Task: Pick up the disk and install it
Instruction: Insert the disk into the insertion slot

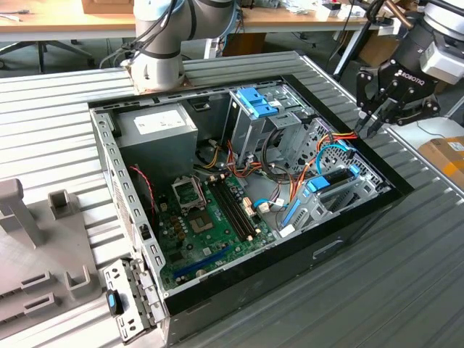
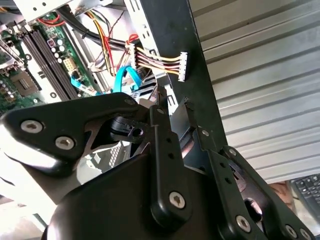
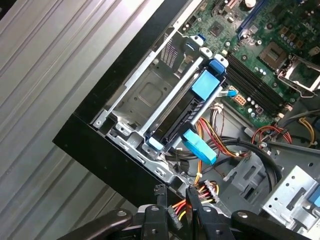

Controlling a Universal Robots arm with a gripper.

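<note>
The disk [image 1: 335,177] stands on edge in a metal bay at the corner of the open computer case [image 1: 362,210] nearest the exterior view's right, with blue rails along its sides. In the first wrist view the disk [image 3: 181,114] shows as a dark edge between the blue rails, seated in the bay. My black gripper [image 1: 370,129] hovers above the case's rim, up and to the exterior view's right of the disk. Its fingers are slightly apart with wires between them. The gripper [image 3: 176,194] holds a bundle of coloured wires beside the bay. The gripper [image 2: 172,106] also shows in the second wrist view.
Inside the case are a green motherboard [image 1: 210,217], a grey power-supply box [image 1: 156,130], a metal cage with a blue latch [image 1: 255,101] and a looped blue cable [image 3: 200,145]. Grey fixtures [image 1: 22,210] stand at the exterior view's left, and a cardboard box [image 1: 446,156] at its right.
</note>
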